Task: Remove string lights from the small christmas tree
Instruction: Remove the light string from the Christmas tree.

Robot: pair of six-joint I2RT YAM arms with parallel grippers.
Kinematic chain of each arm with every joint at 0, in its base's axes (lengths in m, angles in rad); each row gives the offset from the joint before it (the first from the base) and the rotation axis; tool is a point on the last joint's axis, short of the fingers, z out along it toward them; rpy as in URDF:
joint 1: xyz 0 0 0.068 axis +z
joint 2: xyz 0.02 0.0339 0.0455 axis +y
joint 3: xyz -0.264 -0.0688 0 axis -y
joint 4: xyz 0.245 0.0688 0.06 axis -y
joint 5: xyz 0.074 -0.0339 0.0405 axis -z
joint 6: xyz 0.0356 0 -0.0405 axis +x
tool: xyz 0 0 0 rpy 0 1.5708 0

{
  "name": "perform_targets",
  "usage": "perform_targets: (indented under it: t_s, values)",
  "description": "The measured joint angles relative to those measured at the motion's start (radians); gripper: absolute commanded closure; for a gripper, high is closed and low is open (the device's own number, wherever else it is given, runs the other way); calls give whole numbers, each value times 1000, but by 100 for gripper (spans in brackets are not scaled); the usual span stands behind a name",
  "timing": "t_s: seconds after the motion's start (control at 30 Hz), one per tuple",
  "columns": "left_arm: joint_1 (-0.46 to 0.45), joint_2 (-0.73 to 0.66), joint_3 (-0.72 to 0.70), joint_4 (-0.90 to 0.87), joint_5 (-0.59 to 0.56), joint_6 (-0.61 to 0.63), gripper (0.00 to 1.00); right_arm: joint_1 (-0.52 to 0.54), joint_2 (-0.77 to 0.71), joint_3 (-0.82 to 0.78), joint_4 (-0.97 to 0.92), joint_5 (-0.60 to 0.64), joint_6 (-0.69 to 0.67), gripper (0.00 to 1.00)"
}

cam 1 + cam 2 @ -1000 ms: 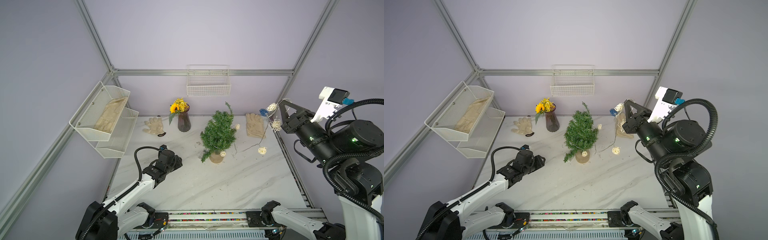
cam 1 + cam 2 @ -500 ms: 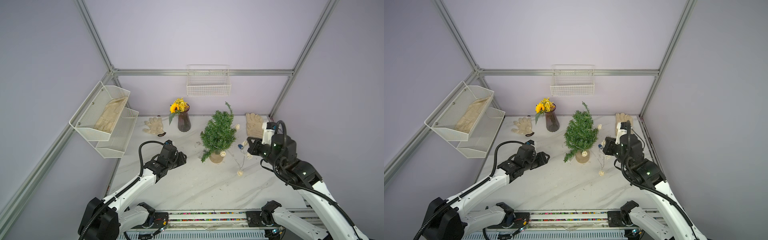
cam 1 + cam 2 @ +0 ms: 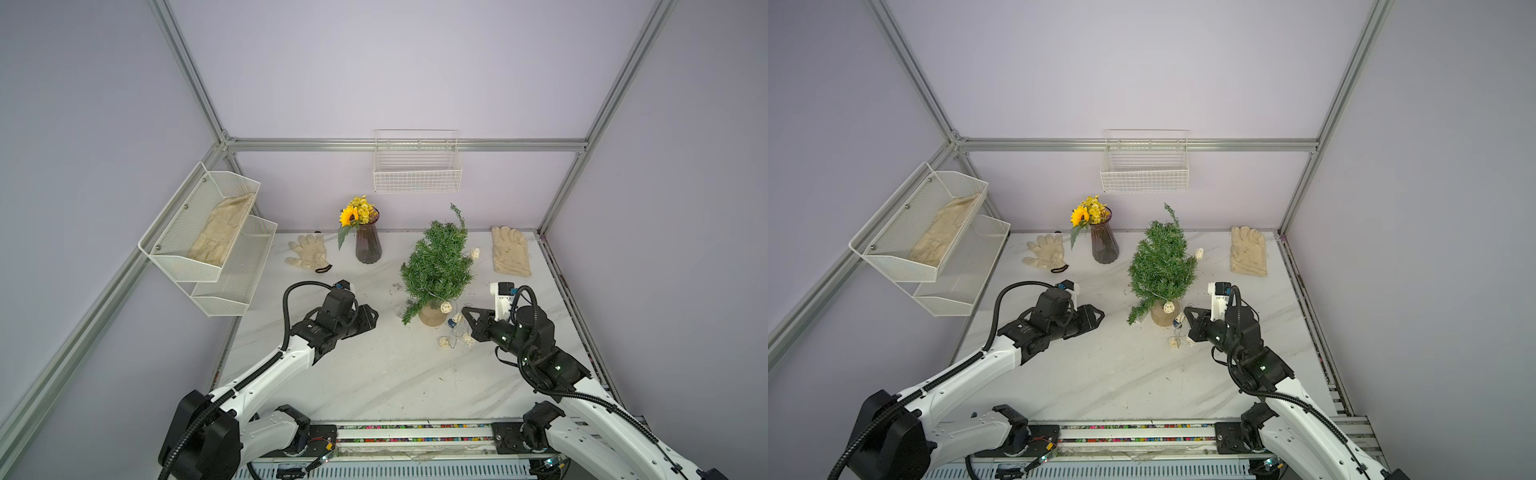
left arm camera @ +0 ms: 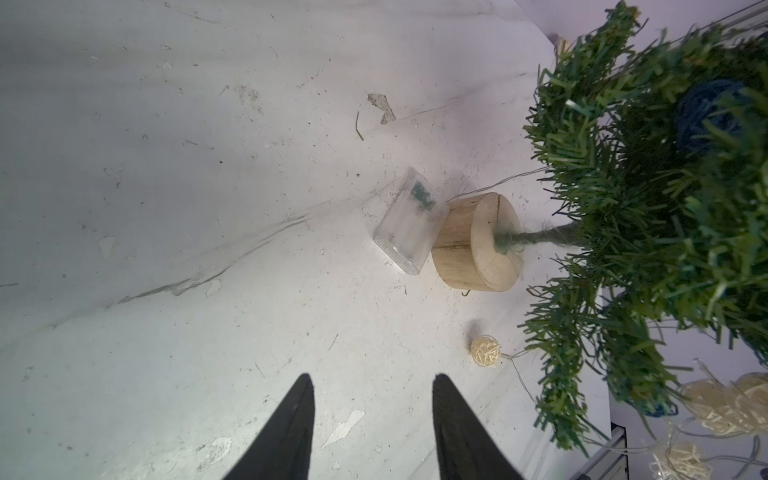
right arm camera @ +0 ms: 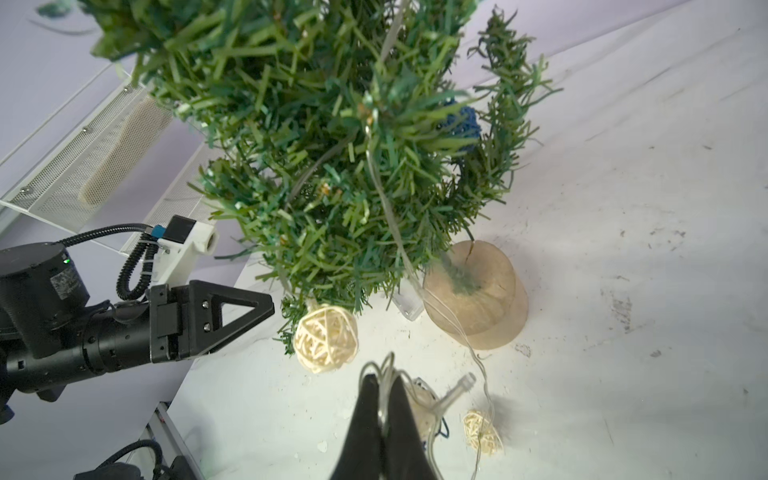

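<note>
The small christmas tree (image 3: 436,266) (image 3: 1160,266) stands upright on its round wooden base (image 4: 478,245), right of centre. The string lights (image 5: 482,430) still run through its branches: a blue ball (image 5: 459,122) sits in the needles and a cream ball (image 3: 446,307) hangs by the base. More balls (image 3: 444,341) lie on the table, and the clear battery box (image 4: 409,226) rests against the base. My right gripper (image 5: 384,378) (image 3: 465,316) is low, right of the base, shut on loops of the wire. Left of the tree, my left gripper (image 4: 372,378) (image 3: 372,318) is open and holds nothing.
A dark vase of yellow flowers (image 3: 368,245) stands behind and left of the tree. Cream gloves lie at back left (image 3: 309,253) and back right (image 3: 510,251). A wire basket (image 3: 417,174) hangs on the back wall; a two-tier mesh shelf (image 3: 208,232) juts from the left wall.
My right arm dropped from high at the right to a lower spot beside the tree's base, bringing the strand and its balls down. My left arm moved toward the tree.
</note>
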Motion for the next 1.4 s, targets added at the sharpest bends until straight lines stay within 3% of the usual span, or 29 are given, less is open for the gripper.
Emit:
perform_targets:
  t_s: [0.23, 0.3, 0.67, 0.87, 1.4]
  values:
    - [0, 98, 83, -1, 15, 29, 53, 0, 35, -14, 151, 58, -53, 100]
    - [0, 121, 118, 1, 22, 43, 53, 0, 65, -14, 173, 77, -64, 94]
    - [9, 277, 299, 4, 76, 117, 53, 0, 234, 53, 214, 115, -134, 84]
    - [20, 353, 330, -3, 109, 134, 53, 0, 248, 87, 232, 126, -164, 78]
    - [22, 364, 330, 3, 116, 130, 53, -5, 222, 72, 235, 188, -187, 92]
